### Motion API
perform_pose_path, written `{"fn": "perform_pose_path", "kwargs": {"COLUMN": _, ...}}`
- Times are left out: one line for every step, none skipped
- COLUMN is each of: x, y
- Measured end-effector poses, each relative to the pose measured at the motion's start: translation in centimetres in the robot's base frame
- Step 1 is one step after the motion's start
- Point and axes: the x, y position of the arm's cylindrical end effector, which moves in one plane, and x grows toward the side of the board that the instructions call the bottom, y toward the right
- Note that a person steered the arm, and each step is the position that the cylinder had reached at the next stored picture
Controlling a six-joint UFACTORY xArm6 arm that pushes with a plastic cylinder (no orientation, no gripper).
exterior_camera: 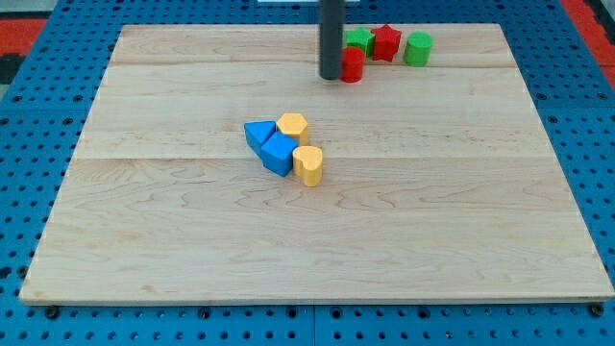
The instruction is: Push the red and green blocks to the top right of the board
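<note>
In the camera view, my tip [332, 76] stands at the top of the wooden board [192, 240], touching or just beside the left side of the red cylinder [353, 64], which I take as my landmark. There are no fingers to open or close here; the rod simply presses, and it sits on the cylinder's left presumably because a push from there sends it rightward. Just above the cylinder lies a green block [358, 40], shape unclear; up and right of it is a red block [386, 42], star-like perhaps; further right is a green cylinder [417, 48]. All four are near the top edge, short of the corner. Well below and left of the cylinder cluster two blue blocks [269, 144] and two yellow blocks [300, 144], untouched
</note>
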Motion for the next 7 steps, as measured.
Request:
{"fn": "perform_pose_path", "kwargs": {"x": -0.6, "y": 2.9}}
{"fn": "perform_pose_path", "kwargs": {"x": -2.6, "y": 4.9}}
{"fn": "perform_pose_path", "kwargs": {"x": -0.8, "y": 5.6}}
{"fn": "perform_pose_path", "kwargs": {"x": -0.5, "y": 10.8}}
{"fn": "perform_pose_path", "kwargs": {"x": -4.7, "y": 13.5}}
{"fn": "perform_pose_path", "kwargs": {"x": -6.5, "y": 13.5}}
{"fn": "perform_pose_path", "kwargs": {"x": -2.6, "y": 15.9}}
